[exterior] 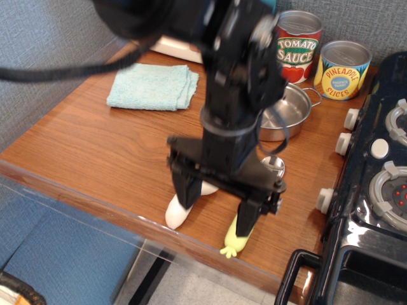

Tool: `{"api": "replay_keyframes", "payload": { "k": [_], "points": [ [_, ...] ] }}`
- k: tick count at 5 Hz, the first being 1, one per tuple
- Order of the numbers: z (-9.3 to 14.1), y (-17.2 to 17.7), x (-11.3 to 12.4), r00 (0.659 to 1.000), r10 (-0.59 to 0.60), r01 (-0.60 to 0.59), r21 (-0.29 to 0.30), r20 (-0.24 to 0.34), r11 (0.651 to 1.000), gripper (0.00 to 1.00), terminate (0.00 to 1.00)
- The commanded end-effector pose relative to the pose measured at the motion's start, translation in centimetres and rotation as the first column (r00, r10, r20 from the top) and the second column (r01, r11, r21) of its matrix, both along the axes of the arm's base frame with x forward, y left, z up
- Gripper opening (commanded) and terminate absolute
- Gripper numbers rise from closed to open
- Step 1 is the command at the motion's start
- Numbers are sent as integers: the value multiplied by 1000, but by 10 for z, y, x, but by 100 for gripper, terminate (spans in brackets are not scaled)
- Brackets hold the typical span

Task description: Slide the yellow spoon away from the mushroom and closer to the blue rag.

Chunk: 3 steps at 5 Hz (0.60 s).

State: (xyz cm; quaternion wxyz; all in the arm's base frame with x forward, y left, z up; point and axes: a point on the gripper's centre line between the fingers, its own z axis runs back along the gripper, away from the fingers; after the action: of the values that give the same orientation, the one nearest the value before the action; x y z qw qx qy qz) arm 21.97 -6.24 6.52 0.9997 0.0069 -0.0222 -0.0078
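Under the gripper (216, 206) (fingers spread): yellow spoon (236, 239).

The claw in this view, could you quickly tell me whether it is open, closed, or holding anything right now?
Claw: open, its two fingers spread wide, holding nothing; it is low over the mushroom and the yellow spoon.
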Motion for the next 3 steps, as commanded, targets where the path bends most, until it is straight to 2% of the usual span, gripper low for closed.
{"api": "replay_keyframes", "payload": {
  "k": [1, 2, 3],
  "points": [
    [-37, -9, 10, 994, 100, -98, -67, 32, 993, 100, 0],
    [-44, -14, 14, 989, 133, -127, -86, 59, 988, 100, 0],
    [-42, -21, 21, 991, 112, -106, -76, 77, 991, 100, 0]
  ]
}}
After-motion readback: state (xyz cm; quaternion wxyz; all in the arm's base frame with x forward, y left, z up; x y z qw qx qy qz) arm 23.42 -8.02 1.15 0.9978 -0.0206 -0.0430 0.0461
